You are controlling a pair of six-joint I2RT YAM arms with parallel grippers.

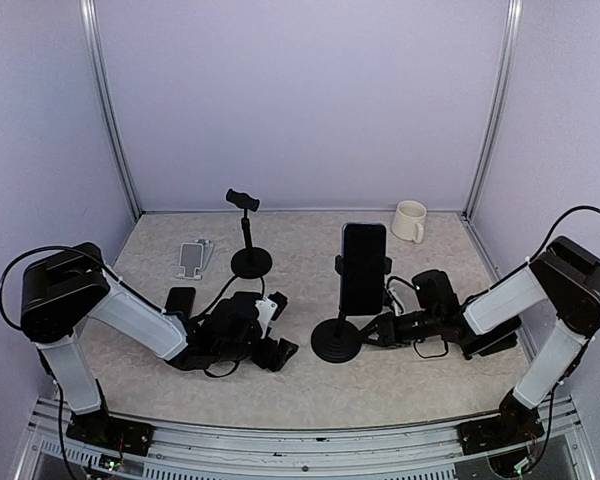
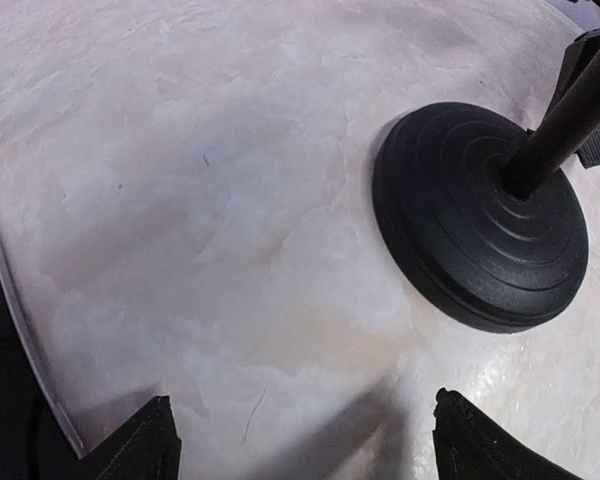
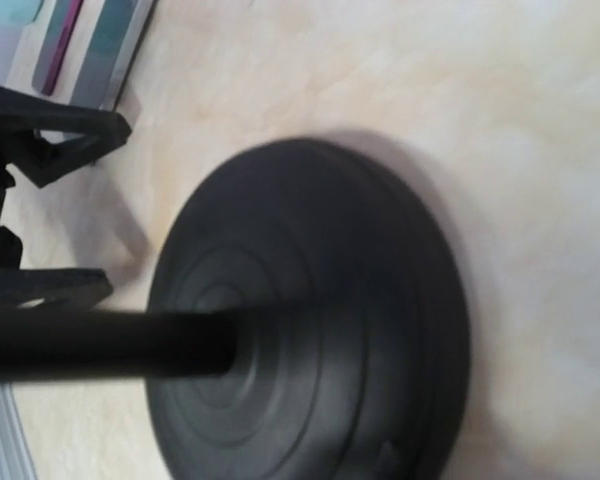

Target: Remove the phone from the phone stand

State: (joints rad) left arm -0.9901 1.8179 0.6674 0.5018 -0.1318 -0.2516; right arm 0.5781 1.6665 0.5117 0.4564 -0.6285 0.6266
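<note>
The black phone [image 1: 363,265] stands upright, clamped in the phone stand's holder. The stand's pole drops to a round black base [image 1: 336,342], also seen as the base [image 2: 470,230] and the base [image 3: 310,330]. My left gripper [image 1: 280,350] lies low on the table, left of the base. It is open, as the left gripper [image 2: 305,440] shows only bare table between its fingertips. My right gripper [image 1: 380,328] reaches in from the right, close to the pole's foot. Its fingers are out of the right wrist view, and the overhead view does not show how its jaws stand.
A second, empty stand [image 1: 248,235] rises behind the left arm. A flat silver holder [image 1: 193,258] lies at the back left, and a white mug [image 1: 410,221] sits at the back right. A dark slab with a silver edge [image 2: 10,330] lies beside the left gripper.
</note>
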